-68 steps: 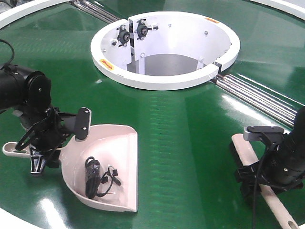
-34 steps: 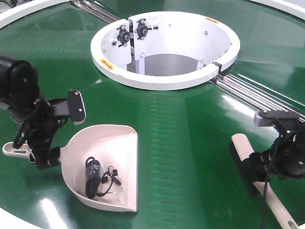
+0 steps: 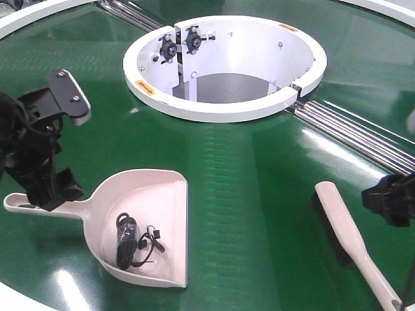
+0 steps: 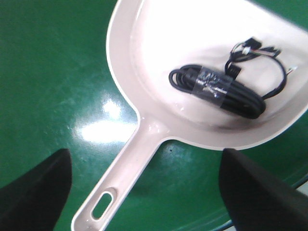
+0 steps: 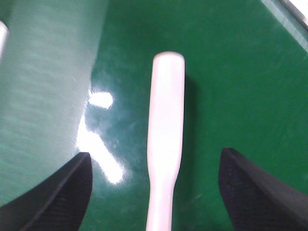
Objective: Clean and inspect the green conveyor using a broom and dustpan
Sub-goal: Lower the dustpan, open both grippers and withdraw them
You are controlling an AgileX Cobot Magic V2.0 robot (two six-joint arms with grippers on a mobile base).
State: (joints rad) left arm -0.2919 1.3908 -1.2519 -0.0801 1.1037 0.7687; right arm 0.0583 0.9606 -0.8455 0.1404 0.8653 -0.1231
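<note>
The beige-pink dustpan (image 3: 159, 207) lies flat on the green conveyor (image 3: 246, 175) at the front left, handle pointing left. A black coiled cable (image 3: 128, 242) lies in its scoop. My left gripper (image 3: 65, 142) hangs open and empty above the handle. In the left wrist view the handle (image 4: 127, 171) lies between and below the wide-apart fingers of the left gripper (image 4: 144, 156). The beige broom (image 3: 347, 233) lies on the belt at the front right. My right gripper (image 5: 155, 154) is open and empty above the broom (image 5: 166, 110); only part of it shows at the front view's right edge.
The white central ring (image 3: 220, 111) with its open well stands at the back middle. Steel rollers (image 3: 353, 133) run from the ring to the right. A white outer rim (image 3: 26, 14) curves at the back left.
Both grippers have drawn away from their tools. The left one rose and moved left off the dustpan handle. The right one moved right, off the broom. Dustpan and broom stay on the belt.
</note>
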